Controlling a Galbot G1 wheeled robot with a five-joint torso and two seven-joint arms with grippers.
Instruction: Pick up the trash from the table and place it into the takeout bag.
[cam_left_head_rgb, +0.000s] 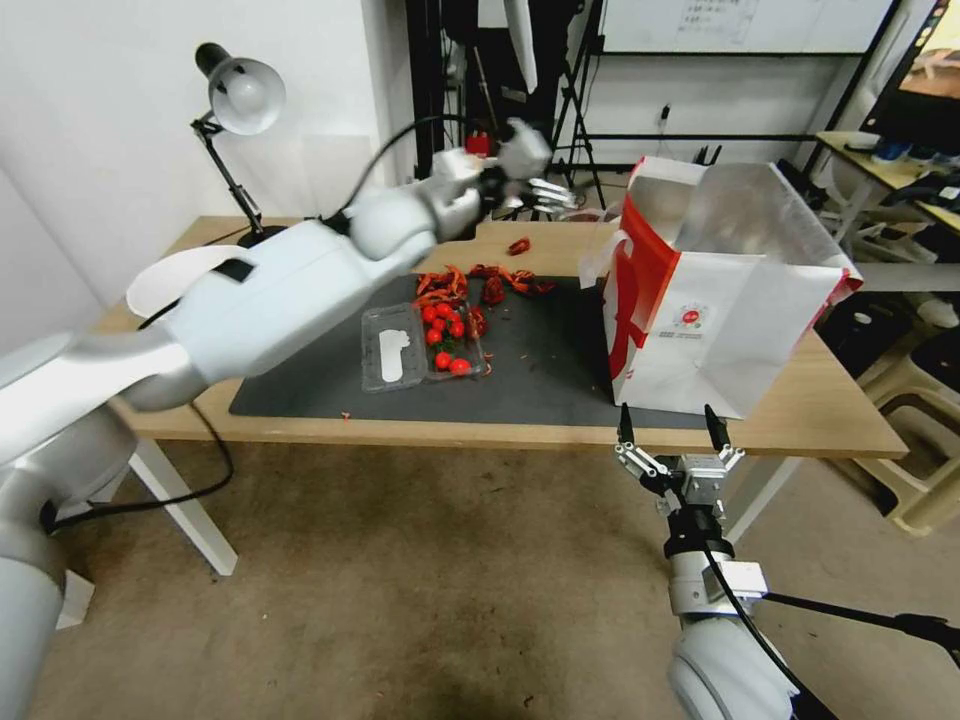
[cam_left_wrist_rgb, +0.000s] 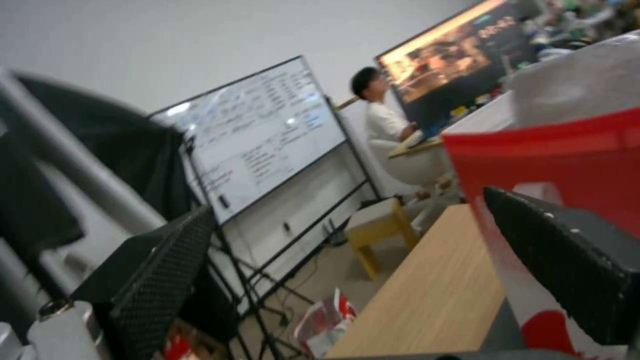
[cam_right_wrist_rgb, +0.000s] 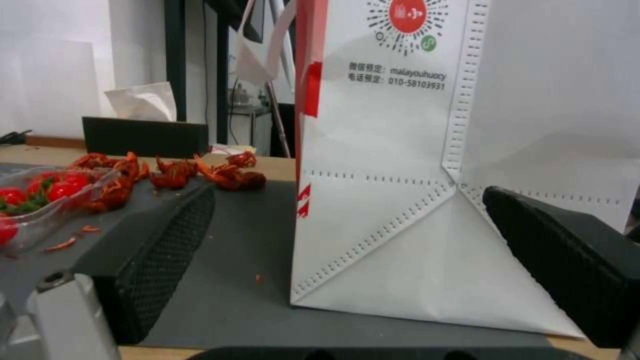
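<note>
A: Well, nearest the robot, the right gripper (cam_left_head_rgb: 671, 425) hung just off the front edge of the long light-wood surface (cam_left_head_rgb: 500, 434), its black fingers spread wide with nothing between them, facing the white front of the bag.

B: And the trash?

A: On the dark grey mat (cam_left_head_rgb: 540, 370) sat an open clear plastic clamshell tray (cam_left_head_rgb: 420, 345) holding small red tomatoes (cam_left_head_rgb: 443, 335), and behind it a scatter of red crayfish shells (cam_left_head_rgb: 485, 283). To the robot's right of these stood the large boxy white takeout bag with red sides and silver foil lining (cam_left_head_rgb: 715, 310), upright, mouth open.

B: The other arm?

A: The left gripper (cam_left_head_rgb: 548, 193) was raised over the far edge, near the bag's red side, apparently below the rim. Its wrist view showed both black pads (cam_left_wrist_rgb: 160, 280) wide apart and nothing held.

B: So what could have gone wrong?

A: I judged the bag the weak point: light and tall, so a nudge on its red wall or looped handle (cam_left_head_rgb: 600, 262) could tip or slide it. The shells were small and loose; a pinch could scatter them. The thin tray could flex and spill tomatoes.
</note>
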